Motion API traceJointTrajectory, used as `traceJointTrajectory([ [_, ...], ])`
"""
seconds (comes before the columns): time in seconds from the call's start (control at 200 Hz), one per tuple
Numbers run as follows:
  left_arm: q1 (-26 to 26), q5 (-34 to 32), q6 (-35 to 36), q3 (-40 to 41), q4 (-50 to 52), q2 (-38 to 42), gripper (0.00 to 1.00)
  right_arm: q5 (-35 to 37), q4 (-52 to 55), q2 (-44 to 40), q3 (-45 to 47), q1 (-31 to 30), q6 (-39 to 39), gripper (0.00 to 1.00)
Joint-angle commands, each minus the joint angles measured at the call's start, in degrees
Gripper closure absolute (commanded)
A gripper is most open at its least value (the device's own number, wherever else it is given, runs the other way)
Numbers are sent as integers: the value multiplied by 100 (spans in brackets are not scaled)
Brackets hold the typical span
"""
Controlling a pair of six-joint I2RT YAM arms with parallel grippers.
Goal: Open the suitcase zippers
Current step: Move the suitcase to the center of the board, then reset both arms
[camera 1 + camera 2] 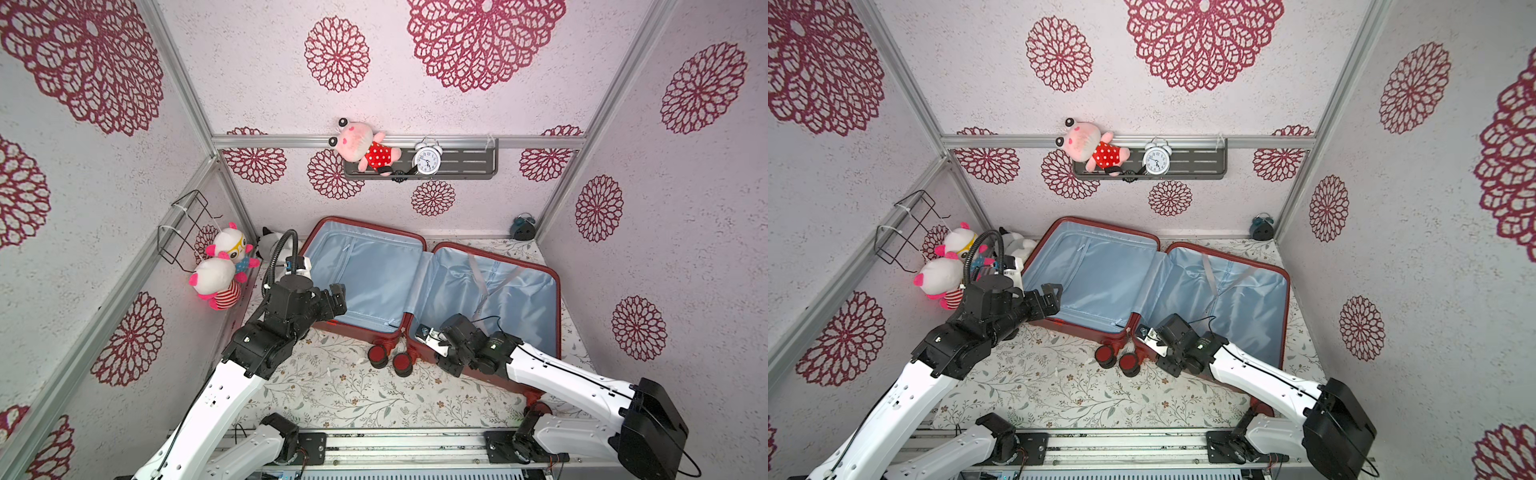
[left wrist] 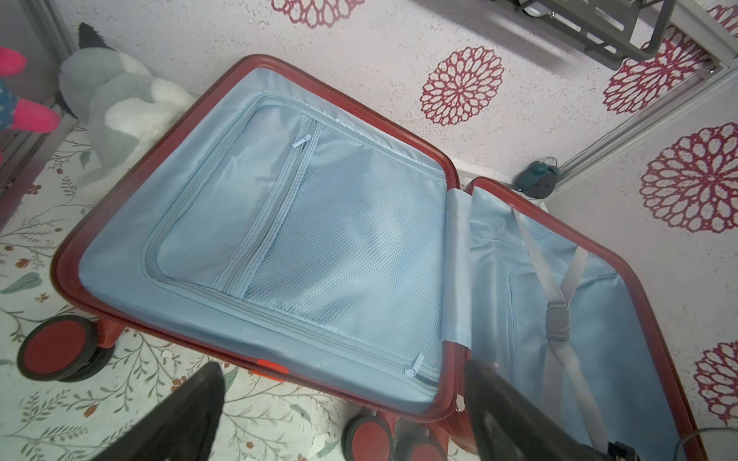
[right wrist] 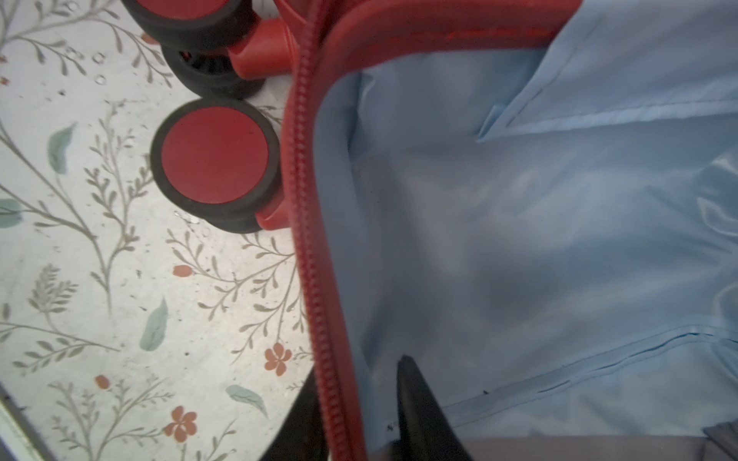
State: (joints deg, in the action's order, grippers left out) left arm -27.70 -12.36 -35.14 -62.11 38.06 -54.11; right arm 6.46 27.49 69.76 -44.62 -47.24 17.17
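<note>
Right hand (image 3: 357,375) parted astride the zippers (image 3: 315,239), left hand (image 1: 337,299) agape over the suitcase (image 1: 374,274), lengthwise front-to-back, wheels (image 1: 378,355) nearest.

1. Suitcase (image 1: 428,282) (image 1: 1158,282): lies wide open on the floral surface (image 1: 353,395), two glossy red shells spread side by side, light blue lining up.
2. Sits against the far edge, stretching toward the right edge and the near right corner.
3. Carries a zipped mesh pocket (image 2: 351,239) in the shell nearer the surface's middle and crossed grey straps (image 2: 559,287) with a buckle in the other.
4. Points red, black-rimmed wheels (image 1: 390,359) (image 3: 215,155) toward the near edge.
5. Zippers (image 3: 309,247): run as a dark red toothed track along the shell rim, unzipped, halves parted; pulls too small to tell.
</note>
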Motion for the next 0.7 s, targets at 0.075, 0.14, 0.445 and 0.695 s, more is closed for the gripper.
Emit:
traceJointTrajectory([
  [0.075, -11, -188, 128, 32, -455, -90, 3, 990, -148, -80, -539, 284, -348, 44],
  [0.14, -7, -377, 213, 71, -488, -91, 2, 938, -77, -271, -663, 268, -663, 36],
  [0.445, 34, -1791, 823, 896, -1101, 432, 2, 785, -1000, -1880, -2, 268, -1912, 1],
  [0.695, 335, -2569, 1379, 1996, -2012, 1423, 2, 2324, -2196, -3254, 1179, 759, -2258, 1],
])
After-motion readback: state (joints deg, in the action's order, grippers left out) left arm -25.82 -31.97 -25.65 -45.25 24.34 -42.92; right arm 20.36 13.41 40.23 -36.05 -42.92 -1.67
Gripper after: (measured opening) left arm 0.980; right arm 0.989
